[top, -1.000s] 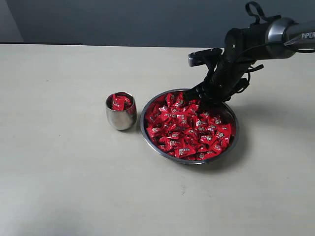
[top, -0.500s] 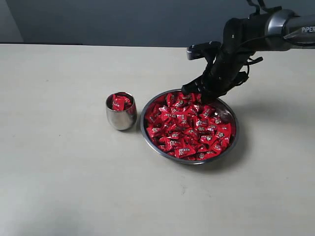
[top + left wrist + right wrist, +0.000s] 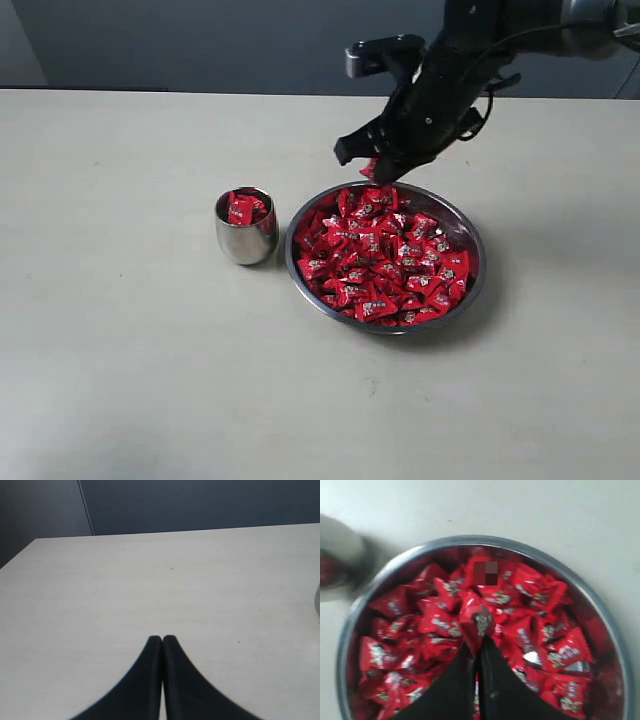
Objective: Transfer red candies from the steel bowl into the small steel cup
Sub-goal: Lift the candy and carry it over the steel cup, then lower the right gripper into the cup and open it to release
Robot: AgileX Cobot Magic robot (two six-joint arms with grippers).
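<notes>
**Table** [image 3: 120, 380]: pale matte top; a dark wall runs behind its far edge.

**Steel bowl** [image 3: 478, 262]: wide, shallow and shiny. It stands upright about midway between the table's far and near edges.

**Red candies** [image 3: 380, 262]: heaped in the bowl and covering most of its floor. The crinkled red wrappers carry small pale print.

**Small steel cup** [image 3: 246, 243]: rounded and upright, just beside the bowl on the side away from the right arm. Several red candies show at its mouth.

**Right gripper** [image 3: 375, 165]: black, raised above the bowl's far rim, nearer the table's far edge. Its jaws are pinched together on one candy [image 3: 477, 617], held by the wrapper at the fingertips. The piece hangs clear of the heap. The wrist view looks straight down onto the bowl [image 3: 470, 540], with the cup [image 3: 335, 555] a blur at the side.

**Left gripper** [image 3: 162, 640]: the black fingers are pressed flat together with nothing between them, over bare table. Only its own wrist view shows it.
</notes>
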